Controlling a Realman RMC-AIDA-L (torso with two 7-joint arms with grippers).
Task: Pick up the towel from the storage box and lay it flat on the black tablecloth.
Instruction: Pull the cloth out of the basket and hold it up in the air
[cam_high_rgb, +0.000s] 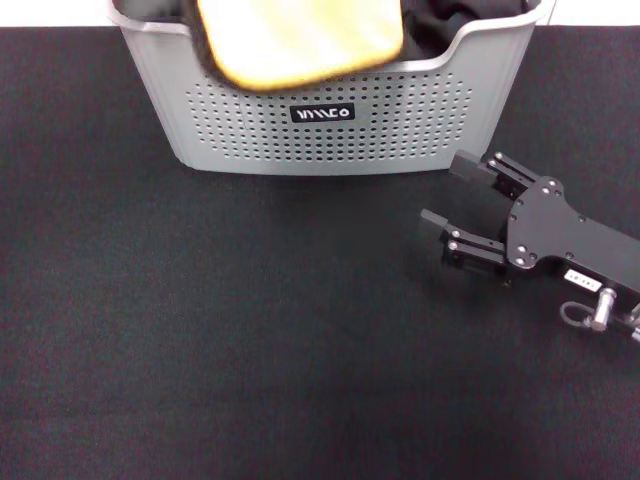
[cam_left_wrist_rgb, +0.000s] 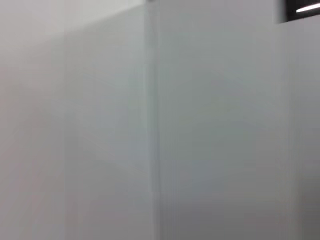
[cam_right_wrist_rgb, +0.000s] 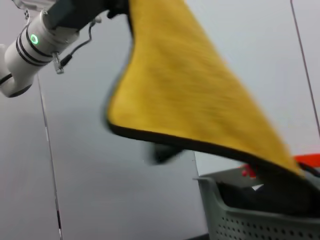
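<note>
Your left pincer (cam_right_wrist_rgb: 117, 6) has the towel (cam_high_rgb: 300, 38) by one corner, up in the air above the storage box (cam_high_rgb: 340, 130), though you cannot tell how its fingers sit. Your right pincer (cam_high_rgb: 460, 205) hovers spread apart and empty above the black tablecloth (cam_high_rgb: 200, 330), near the box and below the towel. The lift looks done; you have yet to bring the towel over the cloth and lay it flat.

You had even, bright overhead light with only soft shadows under the right gripper (cam_high_rgb: 452, 192) on the black tablecloth (cam_high_rgb: 250, 340), while the towel (cam_high_rgb: 300, 40) beyond it was smeared by motion blur and the left wrist view was a featureless out-of-focus grey.
</note>
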